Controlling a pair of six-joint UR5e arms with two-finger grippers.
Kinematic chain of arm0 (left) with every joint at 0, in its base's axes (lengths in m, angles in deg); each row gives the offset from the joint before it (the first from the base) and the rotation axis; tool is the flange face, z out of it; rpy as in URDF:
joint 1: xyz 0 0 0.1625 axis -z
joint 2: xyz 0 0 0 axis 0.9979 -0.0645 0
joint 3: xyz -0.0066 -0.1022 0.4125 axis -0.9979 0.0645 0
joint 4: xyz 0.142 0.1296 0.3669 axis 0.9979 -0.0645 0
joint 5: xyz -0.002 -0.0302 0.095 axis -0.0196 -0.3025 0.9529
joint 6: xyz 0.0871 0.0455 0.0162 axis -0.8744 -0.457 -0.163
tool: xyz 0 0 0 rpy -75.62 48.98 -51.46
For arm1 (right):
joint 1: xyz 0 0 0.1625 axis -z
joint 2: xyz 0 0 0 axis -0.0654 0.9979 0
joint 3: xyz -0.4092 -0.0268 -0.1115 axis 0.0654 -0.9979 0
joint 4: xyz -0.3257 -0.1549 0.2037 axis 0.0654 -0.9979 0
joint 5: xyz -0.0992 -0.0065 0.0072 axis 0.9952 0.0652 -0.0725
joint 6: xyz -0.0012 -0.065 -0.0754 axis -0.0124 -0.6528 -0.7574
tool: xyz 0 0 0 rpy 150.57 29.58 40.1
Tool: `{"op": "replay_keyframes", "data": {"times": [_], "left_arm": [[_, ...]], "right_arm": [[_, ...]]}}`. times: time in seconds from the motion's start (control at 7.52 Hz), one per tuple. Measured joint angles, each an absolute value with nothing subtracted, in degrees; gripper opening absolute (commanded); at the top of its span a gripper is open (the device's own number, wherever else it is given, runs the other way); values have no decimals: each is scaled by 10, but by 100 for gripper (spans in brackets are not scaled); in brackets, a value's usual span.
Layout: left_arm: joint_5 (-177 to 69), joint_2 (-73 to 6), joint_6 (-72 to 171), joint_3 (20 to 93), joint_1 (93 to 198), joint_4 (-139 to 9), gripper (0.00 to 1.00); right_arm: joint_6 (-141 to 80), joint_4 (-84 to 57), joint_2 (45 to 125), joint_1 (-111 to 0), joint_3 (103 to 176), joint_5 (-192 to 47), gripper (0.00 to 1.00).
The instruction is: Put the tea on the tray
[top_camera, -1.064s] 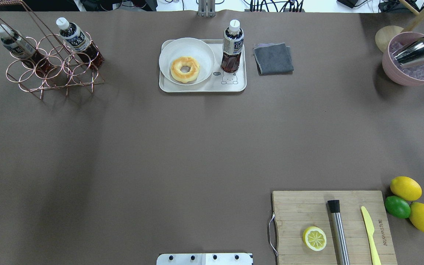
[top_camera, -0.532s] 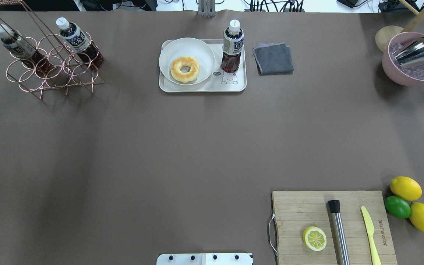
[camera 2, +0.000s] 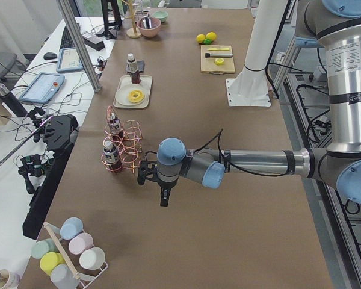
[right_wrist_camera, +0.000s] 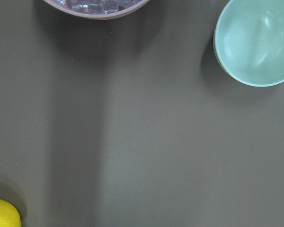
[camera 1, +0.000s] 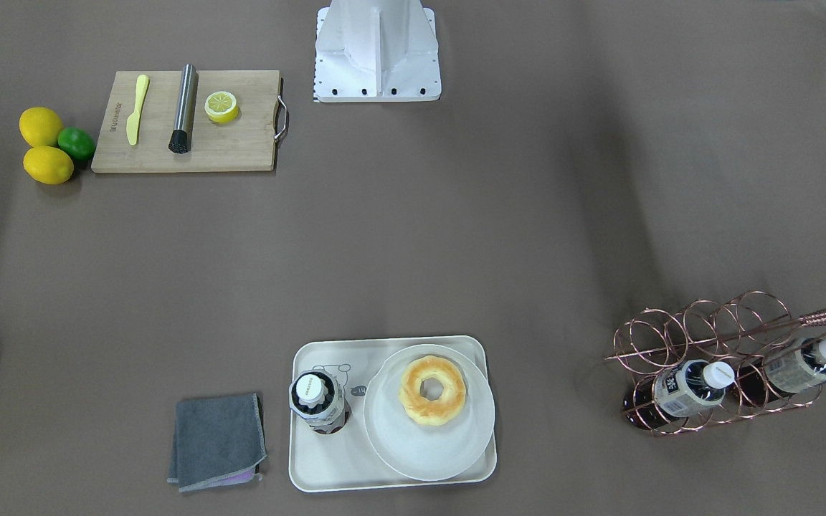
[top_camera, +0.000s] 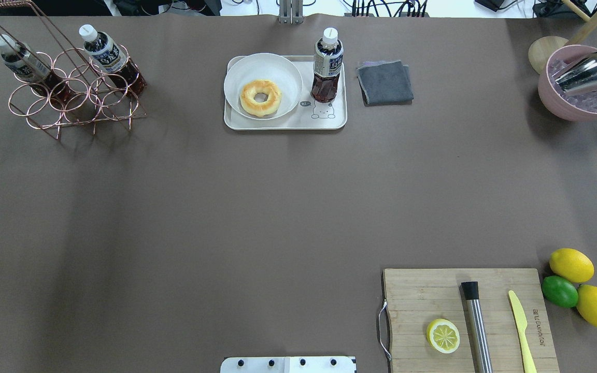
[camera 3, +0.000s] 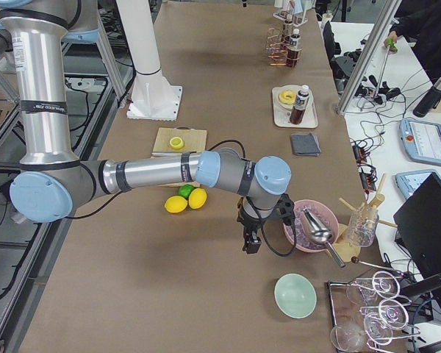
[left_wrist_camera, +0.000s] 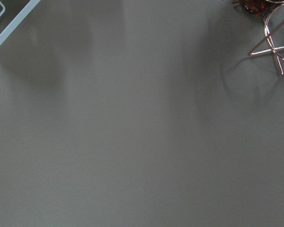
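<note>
The tea stands upright on the right end of the cream tray, beside the line-drawn bear, with nothing holding it. It also shows in the front-facing view on the tray. My left gripper shows only in the exterior left view; it hangs over bare table beside the copper rack, far from the tray. My right gripper shows only in the exterior right view, next to the pink bowl. I cannot tell whether either is open or shut.
A copper wire rack at the far left holds two similar bottles. On the tray is a plate with a doughnut. A grey cloth lies to its right. Other things: pink ice bowl, cutting board, lemons, lime, mint bowl.
</note>
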State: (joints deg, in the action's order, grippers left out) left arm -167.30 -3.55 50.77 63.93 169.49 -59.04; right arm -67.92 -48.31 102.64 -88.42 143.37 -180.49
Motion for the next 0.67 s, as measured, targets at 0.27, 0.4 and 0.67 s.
{"op": "replay_keyframes", "data": {"times": [0.27,0.4,0.67], "left_arm": [[-1720,-39,490,641,1727,-563,98],[-1726,-41,469,642,1739,-544,98],[-1727,-47,424,654,1761,-484,98]], "right_arm": [[-668,-463,1024,-884,1412,-1809,100],[-666,-448,1024,-884,1396,-1812,100],[-643,-418,1023,-884,1375,-1816,100]]}}
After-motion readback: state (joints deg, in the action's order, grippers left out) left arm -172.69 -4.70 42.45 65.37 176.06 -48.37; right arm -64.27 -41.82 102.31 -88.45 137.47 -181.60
